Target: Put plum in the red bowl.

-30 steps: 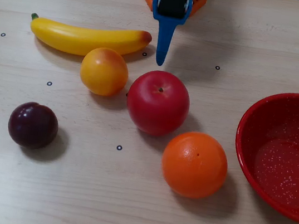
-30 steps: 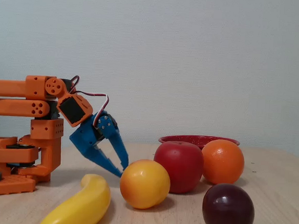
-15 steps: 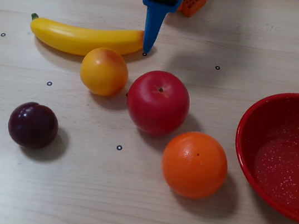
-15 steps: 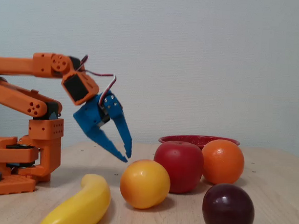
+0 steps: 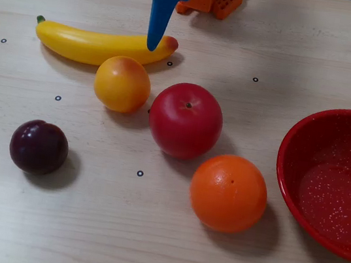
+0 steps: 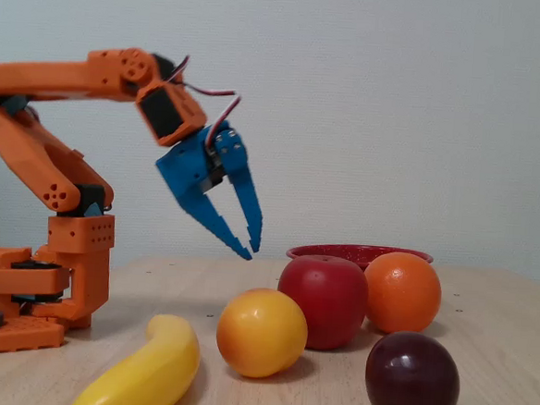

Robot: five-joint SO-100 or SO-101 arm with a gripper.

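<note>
Blue two-finger gripper [image 6: 251, 248], jaws slightly spread and empty, hangs above the banana end; it should reach past the yellow peach (probably brushing close) to the small glossy dark-purple plum [image 5: 39, 146], well apart from the speckled red bowl [image 5: 289, 168].

Boxy orange plastic arm [image 6: 41, 163], small round holes dotting link and base block. Black servo body behind wrist (red and white wires loop over it). Blue plastic two-finger gripper [image 6: 249, 247], tapering pointed fingers [image 6: 249, 201], sawtooth inner edges.

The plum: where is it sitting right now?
In the overhead view the plum sits alone on the table at lower left, below-left of the yellow-orange fruit and far from the red bowl at right.
</note>
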